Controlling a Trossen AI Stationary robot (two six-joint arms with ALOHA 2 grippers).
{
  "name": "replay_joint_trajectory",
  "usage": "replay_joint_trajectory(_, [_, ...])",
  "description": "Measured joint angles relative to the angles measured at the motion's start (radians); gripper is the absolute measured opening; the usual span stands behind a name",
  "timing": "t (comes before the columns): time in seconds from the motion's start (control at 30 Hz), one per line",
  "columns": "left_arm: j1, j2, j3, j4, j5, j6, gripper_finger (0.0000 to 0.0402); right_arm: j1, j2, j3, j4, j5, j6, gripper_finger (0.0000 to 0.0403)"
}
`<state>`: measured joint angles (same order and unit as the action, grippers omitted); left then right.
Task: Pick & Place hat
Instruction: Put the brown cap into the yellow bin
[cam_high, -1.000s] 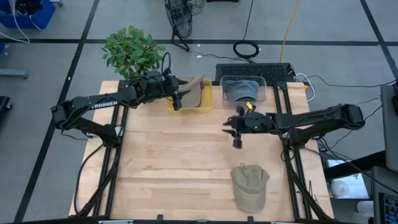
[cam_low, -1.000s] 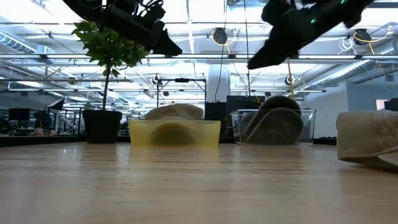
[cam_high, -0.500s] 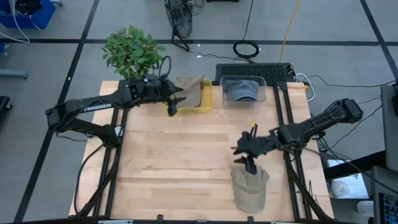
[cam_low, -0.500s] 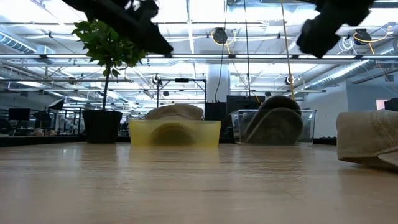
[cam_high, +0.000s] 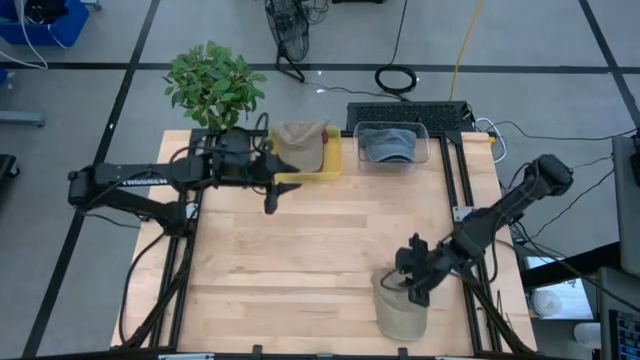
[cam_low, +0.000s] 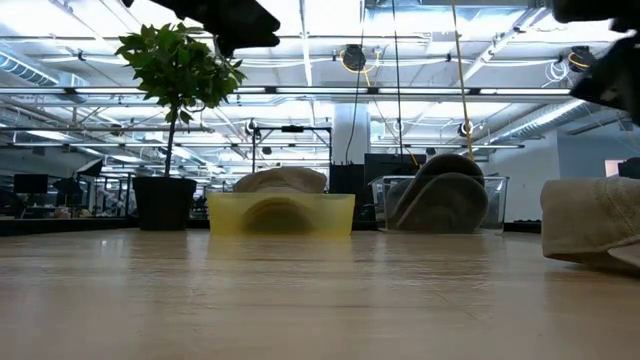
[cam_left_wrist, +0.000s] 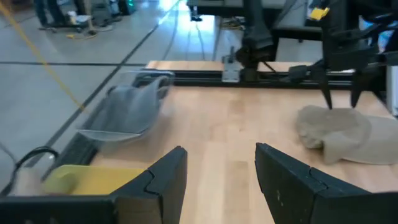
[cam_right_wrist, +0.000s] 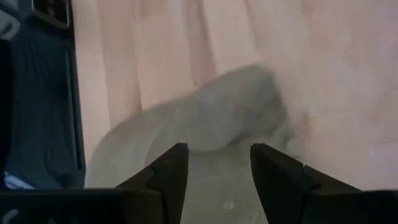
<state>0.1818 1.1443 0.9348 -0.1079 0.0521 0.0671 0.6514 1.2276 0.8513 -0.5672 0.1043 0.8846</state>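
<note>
While the left gripper (cam_high: 270, 197) hangs with its fingers spread and nothing between them just in front of the yellow bin (cam_high: 318, 172), a tan hat (cam_high: 300, 142) lies in that bin and a grey one (cam_high: 389, 146) sits in the clear bin (cam_high: 425, 140) beside it. Well to the right of the yellow bin, near the table's front edge, a soft, crumpled khaki cap (cam_high: 400, 310) lies flat; the right gripper (cam_high: 415, 287) hovers over its crown, fingers apart, gripping nothing.
</note>
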Motion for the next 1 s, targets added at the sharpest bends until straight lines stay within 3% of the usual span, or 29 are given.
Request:
replay_joint_trajectory(0.17, [-0.052,0.007,0.000,0.013,-0.009,-0.038,0.0191,0.076,0.044,0.000,-0.001,-0.003,0.066,0.0184])
replay_joint_trajectory(0.43, [-0.113,0.056,0.001,0.039,-0.125,-0.126,0.0191,0.145,0.074,-0.014,0.087,0.000,0.125,0.0214])
replay_joint_trajectory(0.63, [-0.158,0.135,0.000,0.117,-0.132,-0.193,0.0191,0.181,0.089,-0.118,0.326,-0.004,0.144,0.0209])
replay_joint_trajectory(1.0, [-0.227,0.160,0.000,0.169,-0.210,-0.238,0.0191,0.224,0.090,-0.217,0.378,-0.003,0.176,0.0190])
